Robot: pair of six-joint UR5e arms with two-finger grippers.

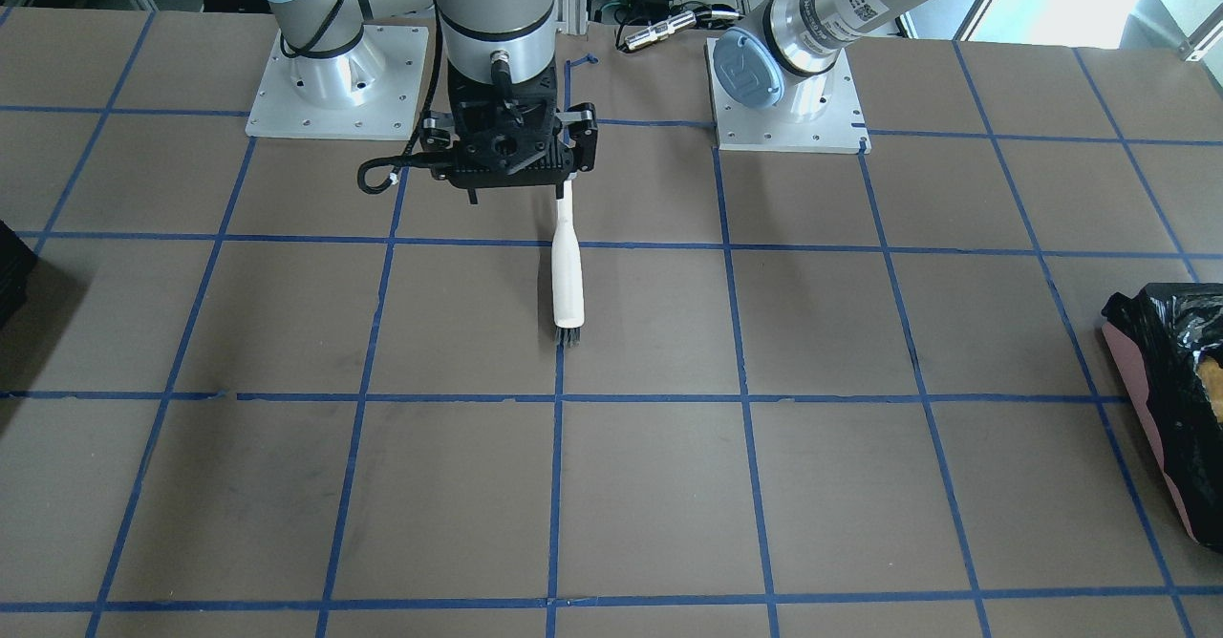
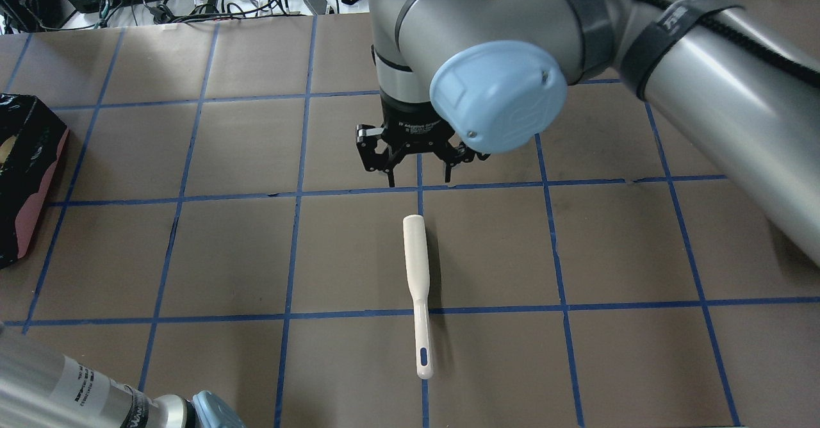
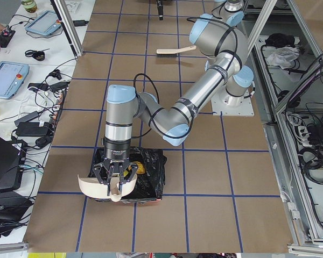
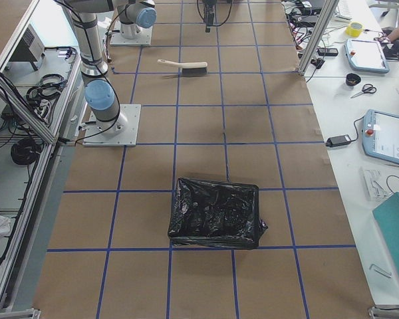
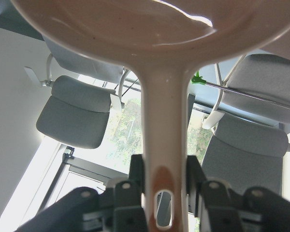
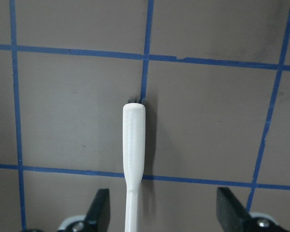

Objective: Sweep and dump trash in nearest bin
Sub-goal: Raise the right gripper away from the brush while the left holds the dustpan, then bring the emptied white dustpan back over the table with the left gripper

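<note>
The right gripper (image 2: 420, 179) hangs with its jaws spread wide and empty above the white brush (image 2: 416, 274). The brush lies flat on the table (image 2: 224, 255), with its head toward 12 o'clock in the overhead view. The left gripper (image 5: 165, 181) is clamped on the handle of the dustpan (image 3: 94, 185), over the bin (image 3: 153, 180) at the table's 9 o'clock edge. Inside it sits what looks like a yellow trash piece (image 3: 141, 169).

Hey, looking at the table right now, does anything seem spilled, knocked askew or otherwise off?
Nothing stands out. The brush lies on the table below the right gripper, whose jaws are open. The left gripper holds the dustpan over the bin, with golden trash inside it. No spill shows on the table.
</note>
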